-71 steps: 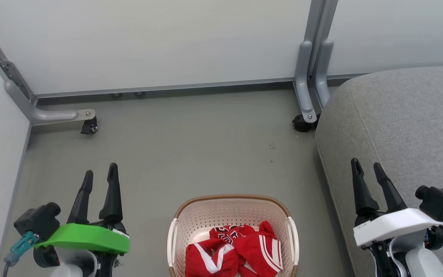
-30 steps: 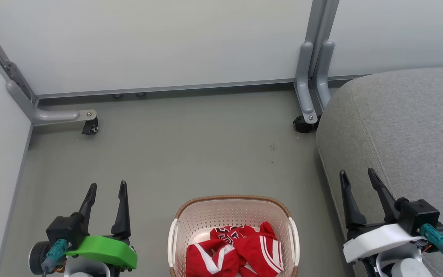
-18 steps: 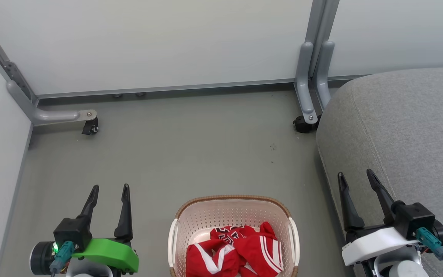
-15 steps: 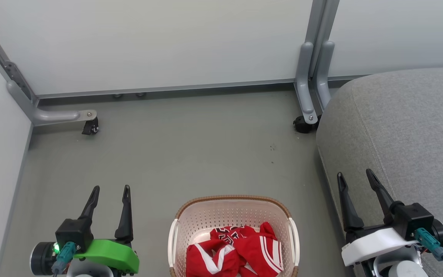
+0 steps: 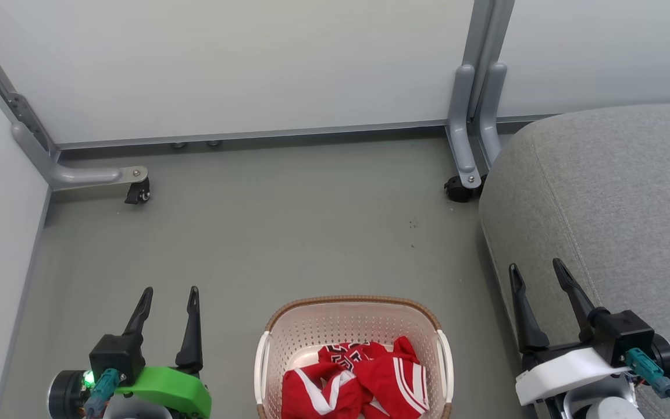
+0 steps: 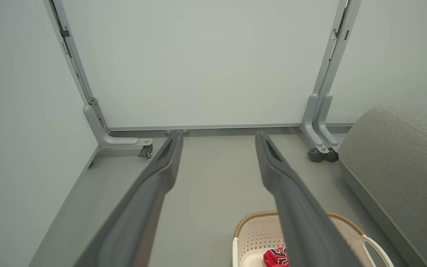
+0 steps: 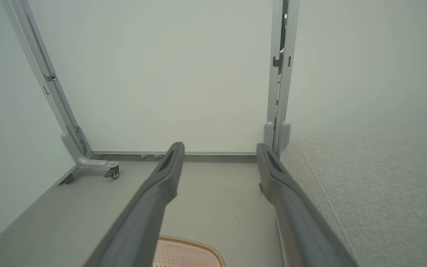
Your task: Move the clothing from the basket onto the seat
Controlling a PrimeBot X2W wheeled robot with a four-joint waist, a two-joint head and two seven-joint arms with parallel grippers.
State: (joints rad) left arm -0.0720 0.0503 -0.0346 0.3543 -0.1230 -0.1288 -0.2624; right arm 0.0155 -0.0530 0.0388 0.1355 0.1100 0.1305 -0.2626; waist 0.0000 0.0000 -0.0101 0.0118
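Observation:
Red clothing with white stripes and black lettering lies crumpled in the cream basket on the floor at the bottom centre of the head view. The grey seat fills the right side. My left gripper stands open to the basket's left, holding nothing. My right gripper stands open to the basket's right, over the seat's left edge. In the left wrist view, the basket and a bit of clothing sit low between and beside the fingers. The right wrist view catches the basket rim and seat.
Pale partition panels on grey frames close off the back and left. Caster feet stand on the floor at the back left and beside the seat's corner. Grey floor stretches beyond the basket.
Both grippers have drawn back toward the bottom of the head view and turned at the wrist. Both stay open. Basket and clothing have not moved.

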